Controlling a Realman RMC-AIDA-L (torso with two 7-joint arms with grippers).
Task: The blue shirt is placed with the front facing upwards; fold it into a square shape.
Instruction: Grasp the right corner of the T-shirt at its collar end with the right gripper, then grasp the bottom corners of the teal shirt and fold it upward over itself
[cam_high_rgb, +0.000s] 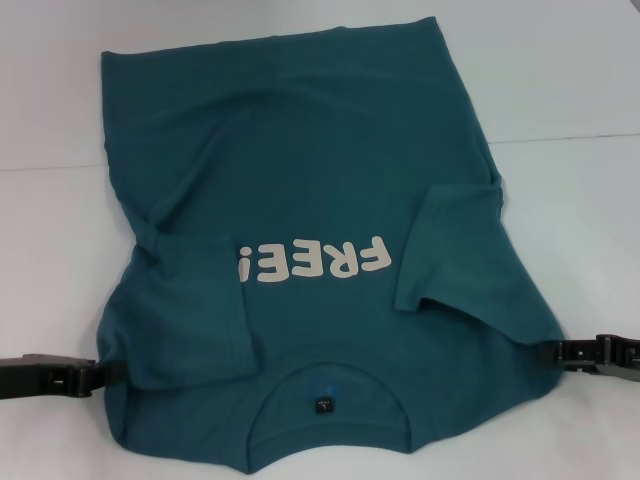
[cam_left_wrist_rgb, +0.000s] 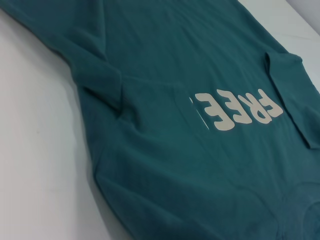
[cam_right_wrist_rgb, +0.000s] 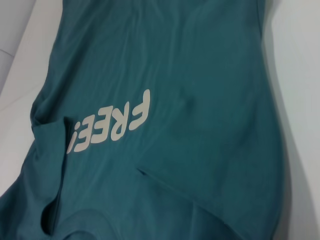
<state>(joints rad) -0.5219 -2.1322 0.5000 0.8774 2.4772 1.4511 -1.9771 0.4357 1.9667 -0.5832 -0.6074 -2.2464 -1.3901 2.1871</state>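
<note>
The blue shirt (cam_high_rgb: 300, 170) lies flat on the white table, front up, with its neck and small dark tag (cam_high_rgb: 323, 403) nearest me. White "FREE!" lettering (cam_high_rgb: 320, 262) runs across the chest. Both short sleeves are folded inward onto the body, one on the left (cam_high_rgb: 195, 305) and one on the right (cam_high_rgb: 450, 245). My left gripper (cam_high_rgb: 108, 373) sits low at the shirt's left shoulder edge, touching the cloth. At the right shoulder edge my right gripper (cam_high_rgb: 545, 352) meets the corner of the cloth. Both wrist views show the shirt (cam_left_wrist_rgb: 175, 165) (cam_right_wrist_rgb: 200, 100), the lettering and part of the table.
The white table (cam_high_rgb: 570, 80) surrounds the shirt on every side, with a faint seam line (cam_high_rgb: 575, 138) across it at the right. The shirt's hem lies at the far side; its neck edge is close to the table's near edge.
</note>
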